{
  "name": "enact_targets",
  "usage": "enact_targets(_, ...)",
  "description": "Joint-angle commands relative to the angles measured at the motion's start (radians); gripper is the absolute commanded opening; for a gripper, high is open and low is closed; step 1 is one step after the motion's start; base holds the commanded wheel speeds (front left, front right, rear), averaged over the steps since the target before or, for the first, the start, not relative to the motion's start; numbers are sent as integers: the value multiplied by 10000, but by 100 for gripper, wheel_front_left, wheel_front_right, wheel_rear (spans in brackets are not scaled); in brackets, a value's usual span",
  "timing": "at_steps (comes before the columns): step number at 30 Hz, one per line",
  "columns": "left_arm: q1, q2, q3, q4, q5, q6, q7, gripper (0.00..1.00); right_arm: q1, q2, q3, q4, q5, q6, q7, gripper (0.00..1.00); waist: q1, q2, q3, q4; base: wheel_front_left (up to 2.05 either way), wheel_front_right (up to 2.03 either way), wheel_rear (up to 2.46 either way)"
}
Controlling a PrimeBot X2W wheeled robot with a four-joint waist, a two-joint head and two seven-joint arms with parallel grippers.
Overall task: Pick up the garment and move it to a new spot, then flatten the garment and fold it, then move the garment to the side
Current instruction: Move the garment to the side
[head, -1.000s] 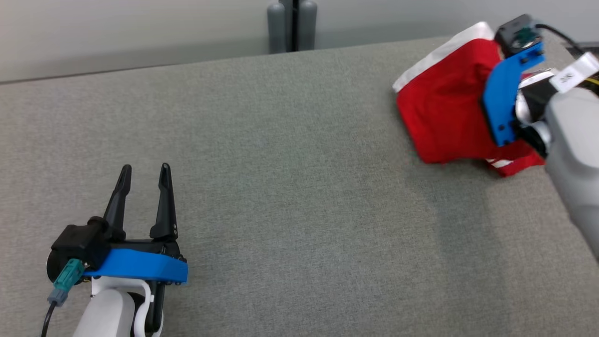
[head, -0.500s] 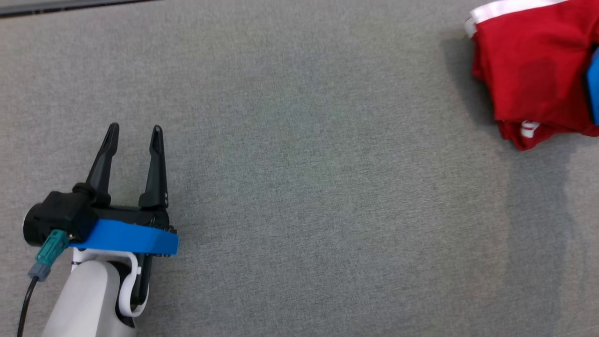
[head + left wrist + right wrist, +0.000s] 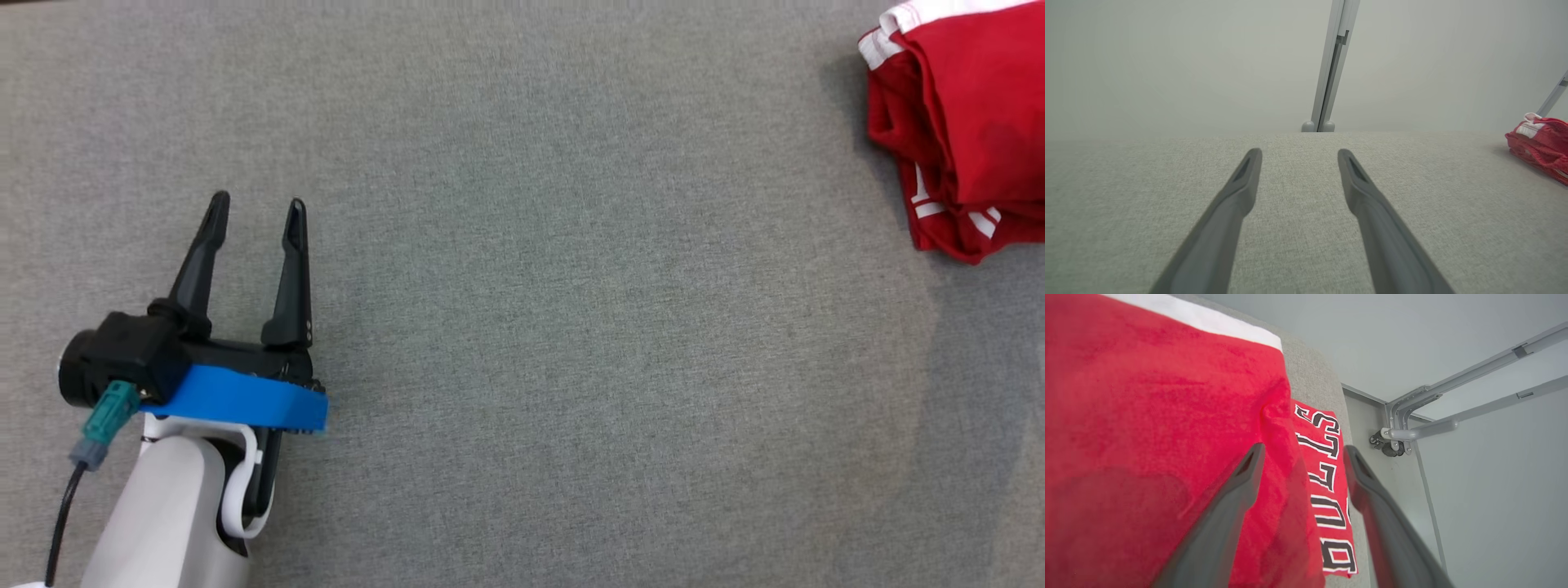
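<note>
Head view puts the red garment (image 3: 963, 122), folded into a loose stack, by the right edge of the grey surface (image 3: 522, 327), toward its far corner. It lies well apart from your left pincer (image 3: 257, 200), which stands wide open and empty over the near left part. Right wrist view has the right pincer (image 3: 1303, 448) spread wide just over the cloth, gripping nothing. Judging by that, moving, flattening, folding and setting aside look done; you probably only need to draw the right arm clear.

Robot's left gripper (image 3: 257, 200), fingers spread, pointing forward (pale forearm (image 3: 163, 523) behind it), right gripper (image 3: 1303, 447), fingers likewise parted
</note>
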Motion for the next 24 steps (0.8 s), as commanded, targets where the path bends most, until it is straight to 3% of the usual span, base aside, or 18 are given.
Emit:
enact_targets(1, 164, -38, -23, 110, -73, -4, -84, 100, 201, 162, -295, 64, -68, 0, -149, 100, -1, 0, -305, 88, 0, 0, 0)
enact_targets(8, 898, -217, 100, 583, -330, 67, -294, 100, 1094, 1126, -1722, 0, 198, 0, -1223, 100, -1, 0, -1562, 218, 0, 0, 0)
enact_targets(13, 1589, -351, 250, 832, -500, 216, -393, 100, 2243, 1987, -2094, -689, 788, 0, -2543, 100, -1, 0, -2507, 351, 0, 0, 0)
enact_targets(18, 2138, -385, 370, 1051, -632, 237, -444, 100, 3866, 2521, -1802, -2259, 1686, 0, -3388, 100, -1, 0, -3178, 577, 0, 0, 0)
enact_targets(24, 2562, -504, 462, 1378, -707, 196, -486, 100, 6293, 2904, -1710, -4888, 2415, 0, -3331, 100, -1, 0, -3743, 853, 0, 0, 0)
